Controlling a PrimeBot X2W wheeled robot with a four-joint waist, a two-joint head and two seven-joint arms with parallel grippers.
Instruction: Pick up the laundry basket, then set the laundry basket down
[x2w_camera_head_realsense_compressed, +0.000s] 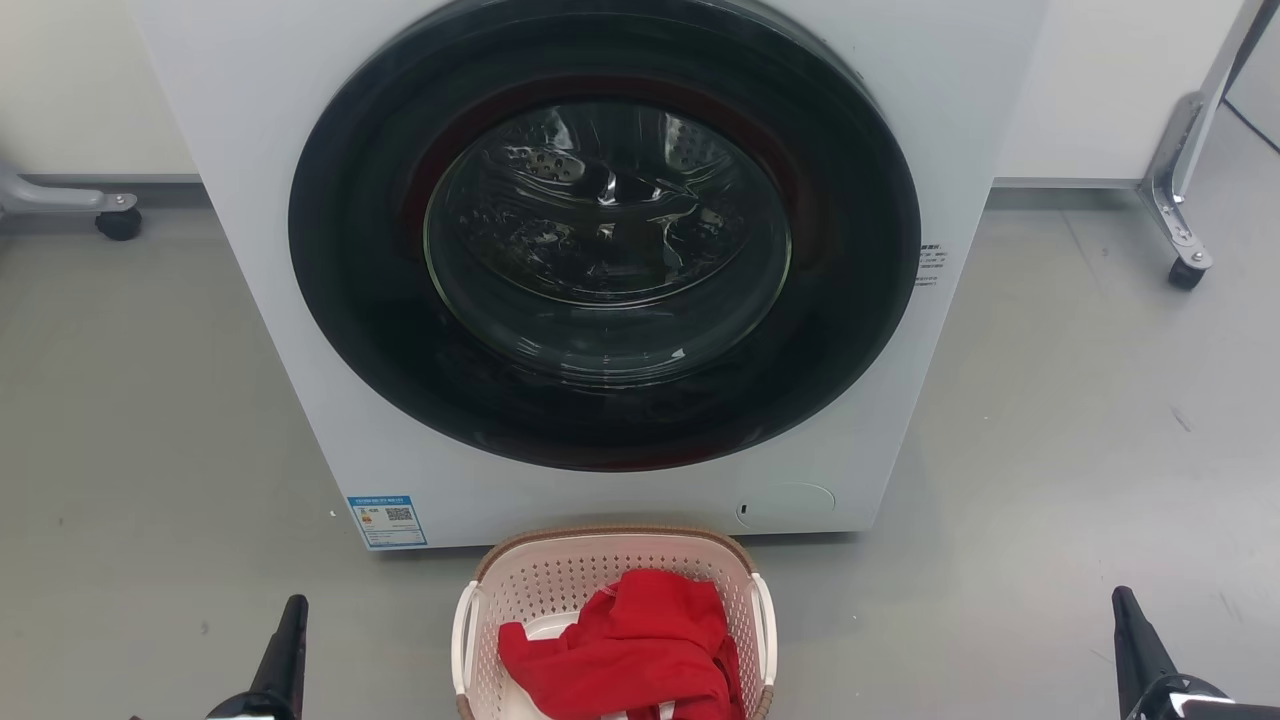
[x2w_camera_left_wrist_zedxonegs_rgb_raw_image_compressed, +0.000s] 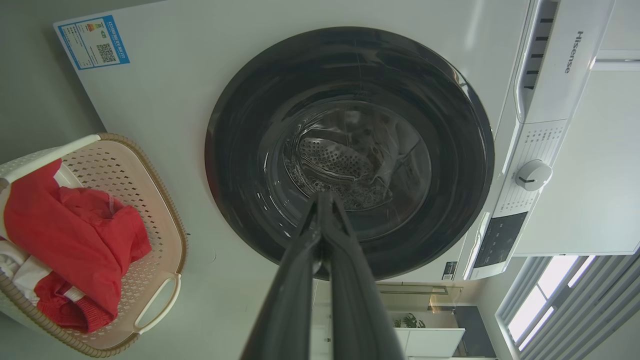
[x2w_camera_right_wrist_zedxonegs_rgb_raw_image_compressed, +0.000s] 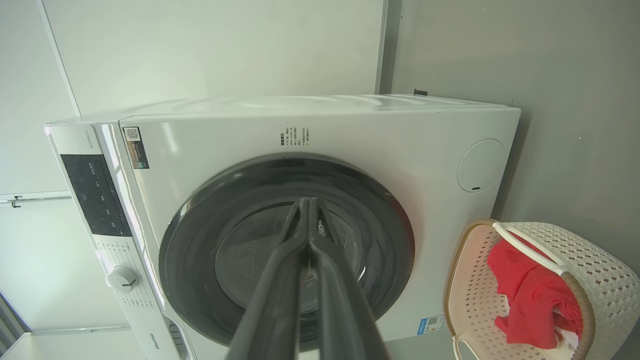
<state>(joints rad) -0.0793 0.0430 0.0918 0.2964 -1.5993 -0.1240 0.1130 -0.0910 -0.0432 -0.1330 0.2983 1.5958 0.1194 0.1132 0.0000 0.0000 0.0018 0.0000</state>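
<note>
The laundry basket (x2w_camera_head_realsense_compressed: 590, 570) is cream-white with perforated walls, a brown woven rim and white side handles. It stands on the grey floor right before the washing machine, at the bottom centre of the head view. Red clothing (x2w_camera_head_realsense_compressed: 625, 650) lies inside it. The basket also appears at the left in the left wrist view (x2w_camera_left_wrist_zedxonegs_rgb_raw_image_compressed: 150, 200) and at the lower right in the right wrist view (x2w_camera_right_wrist_zedxonegs_rgb_raw_image_compressed: 470, 280). My left gripper (x2w_camera_head_realsense_compressed: 290, 615) is far left of the basket, fingers together and holding nothing (x2w_camera_left_wrist_zedxonegs_rgb_raw_image_compressed: 324, 197). My right gripper (x2w_camera_head_realsense_compressed: 1125, 605) is far right of it, likewise shut and holding nothing (x2w_camera_right_wrist_zedxonegs_rgb_raw_image_compressed: 306, 202).
A white front-loading washing machine (x2w_camera_head_realsense_compressed: 250, 150) with a dark round door (x2w_camera_head_realsense_compressed: 605, 230) stands just behind the basket. Wheeled metal stand legs sit at the back left (x2w_camera_head_realsense_compressed: 118, 222) and back right (x2w_camera_head_realsense_compressed: 1186, 270). Grey floor spreads on both sides of the basket.
</note>
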